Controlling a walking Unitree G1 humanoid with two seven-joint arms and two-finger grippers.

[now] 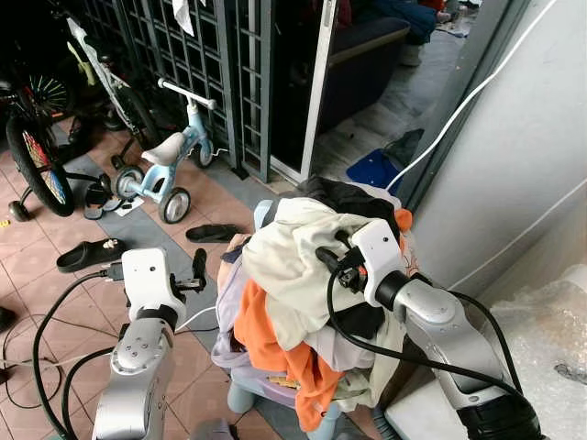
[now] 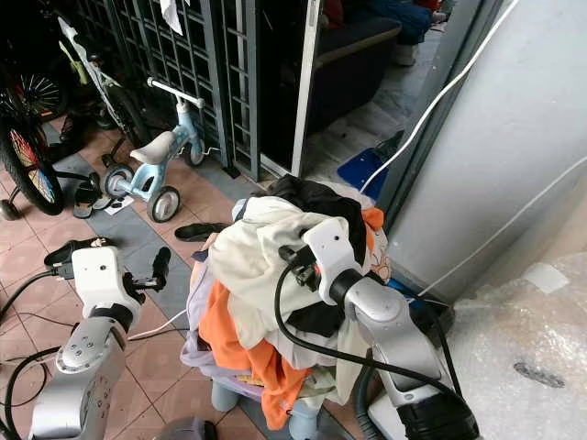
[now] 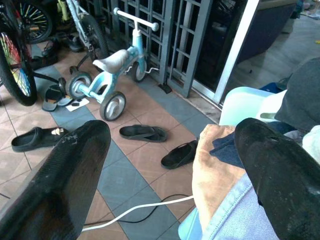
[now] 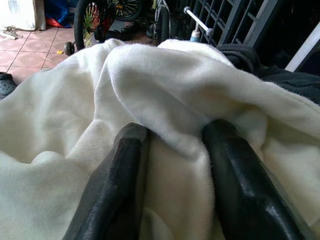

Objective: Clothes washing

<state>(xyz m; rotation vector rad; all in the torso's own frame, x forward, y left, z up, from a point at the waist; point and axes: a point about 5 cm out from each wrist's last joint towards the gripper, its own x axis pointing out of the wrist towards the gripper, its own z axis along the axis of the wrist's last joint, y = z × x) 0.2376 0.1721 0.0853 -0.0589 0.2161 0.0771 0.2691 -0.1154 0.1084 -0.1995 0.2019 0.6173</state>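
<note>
A heap of clothes is piled on a pale blue plastic seat (image 1: pixel 242 396). A cream garment (image 1: pixel 289 257) lies on top, an orange one (image 1: pixel 261 335) hangs down the front, and a black one (image 1: pixel 344 197) sits at the back. My right gripper (image 1: pixel 328 252) presses into the cream garment (image 4: pixel 165 75), and in the right wrist view the right gripper's fingers stand apart around a fold of it. My left gripper (image 1: pixel 197 273) hovers open just left of the heap; in the left wrist view the left gripper (image 3: pixel 172 132) has floor between its fingers and a tan cloth (image 3: pixel 220 170) beside one.
A child's tricycle (image 1: pixel 170 160) and a bicycle (image 1: pixel 37 156) stand at the left before a metal grille (image 1: pixel 197 64). Black slippers (image 1: pixel 213 233) and cables lie on the tiled floor. A grey wall (image 1: pixel 523 137) and bubble wrap (image 1: pixel 550 339) close the right side.
</note>
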